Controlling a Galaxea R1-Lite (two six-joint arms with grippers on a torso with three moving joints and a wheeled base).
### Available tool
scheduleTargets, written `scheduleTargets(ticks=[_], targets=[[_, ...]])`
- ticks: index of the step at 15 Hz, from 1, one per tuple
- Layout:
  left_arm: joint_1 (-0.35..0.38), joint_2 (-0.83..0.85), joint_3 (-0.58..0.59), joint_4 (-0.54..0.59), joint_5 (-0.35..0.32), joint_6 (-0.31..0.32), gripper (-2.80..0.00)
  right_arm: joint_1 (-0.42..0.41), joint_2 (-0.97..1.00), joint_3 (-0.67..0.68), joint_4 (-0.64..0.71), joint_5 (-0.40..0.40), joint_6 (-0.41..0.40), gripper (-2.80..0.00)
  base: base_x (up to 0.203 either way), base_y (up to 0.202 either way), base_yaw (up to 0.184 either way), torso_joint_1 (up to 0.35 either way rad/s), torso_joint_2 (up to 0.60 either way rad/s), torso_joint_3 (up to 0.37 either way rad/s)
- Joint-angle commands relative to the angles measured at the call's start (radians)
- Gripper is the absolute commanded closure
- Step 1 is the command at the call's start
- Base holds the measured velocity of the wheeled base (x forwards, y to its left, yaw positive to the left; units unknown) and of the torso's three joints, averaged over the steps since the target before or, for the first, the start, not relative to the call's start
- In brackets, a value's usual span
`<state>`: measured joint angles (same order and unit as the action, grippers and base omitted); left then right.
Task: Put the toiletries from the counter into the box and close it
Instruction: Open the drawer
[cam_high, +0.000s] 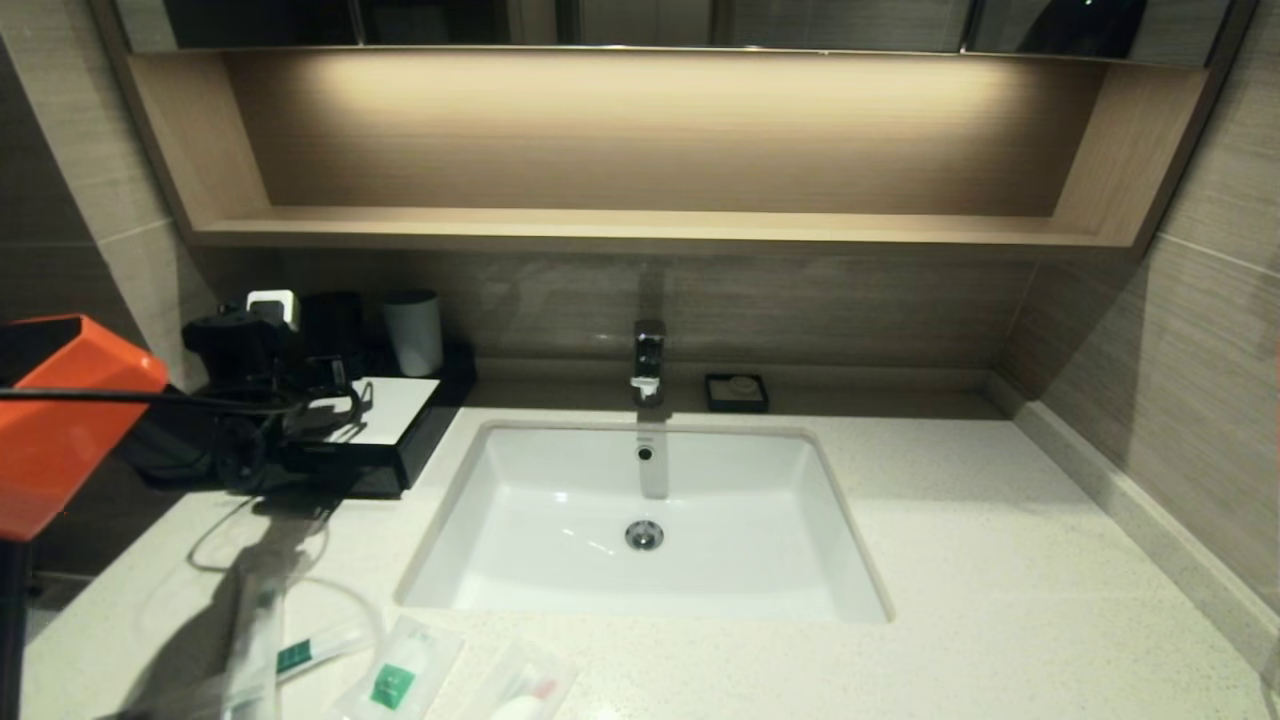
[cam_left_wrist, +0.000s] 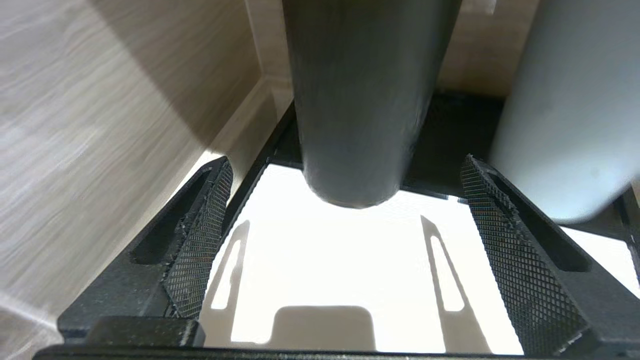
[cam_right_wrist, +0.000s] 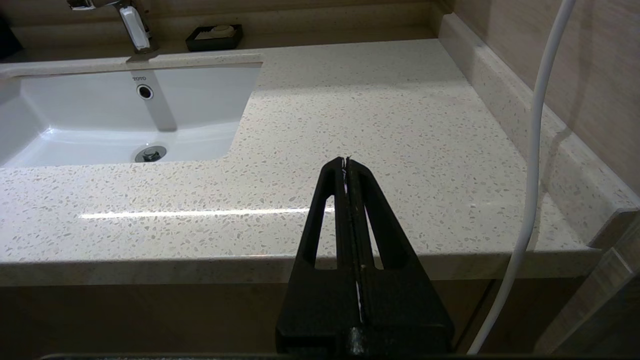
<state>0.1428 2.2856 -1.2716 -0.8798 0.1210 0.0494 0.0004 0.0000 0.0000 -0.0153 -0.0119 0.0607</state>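
The box (cam_high: 400, 400), black with a white top panel, stands at the counter's (cam_high: 960, 560) back left. My left gripper (cam_high: 300, 415) is open and empty, low over the white panel (cam_left_wrist: 340, 260), fingertips pointing at the black tumbler (cam_left_wrist: 360, 100). It hides part of the box's front. The toiletries lie at the counter's front left: a toothbrush pack (cam_high: 258, 640), a sachet with a green label (cam_high: 395, 685) and a packet with a pink-red mark (cam_high: 530, 690). My right gripper (cam_right_wrist: 346, 161) is shut and empty, over the counter's front edge (cam_right_wrist: 200, 260) right of the sink.
The black tumbler (cam_high: 335, 325) and a white tumbler (cam_high: 413, 330) stand on the back part of the box. The white sink (cam_high: 560, 590) and faucet (cam_high: 648, 360) are at centre, with a small black dish (cam_high: 736, 392) behind. A white cable (cam_right_wrist: 535, 150) hangs by the right wall.
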Motion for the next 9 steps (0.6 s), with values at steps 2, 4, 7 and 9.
scheduleTargets(ticks=[2, 4, 7, 9], targets=[[0.001, -0.072, 0.067, -0.01, 0.003, 0.001, -2.8, 0.0, 0.002, 0.0, 0.0, 0.0, 0.001, 0.0, 0.0, 0.0, 0.0, 0.0, 0.0, 0.0], [0.002, -0.111, 0.146, -0.016, 0.004, 0.002, 0.0, 0.0, 0.002, 0.0, 0.0, 0.0, 0.001, 0.0, 0.0, 0.0, 0.0, 0.0, 0.0, 0.0], [0.007, -0.195, 0.287, -0.035, 0.02, 0.003, 0.0, 0.001, 0.002, 0.0, -0.002, 0.0, 0.001, 0.0, 0.0, 0.0, 0.0, 0.0, 0.0, 0.0], [0.014, -0.261, 0.355, -0.041, 0.039, 0.001, 0.0, 0.0, 0.002, 0.0, 0.0, 0.0, 0.001, 0.0, 0.0, 0.0, 0.0, 0.0, 0.0, 0.0]])
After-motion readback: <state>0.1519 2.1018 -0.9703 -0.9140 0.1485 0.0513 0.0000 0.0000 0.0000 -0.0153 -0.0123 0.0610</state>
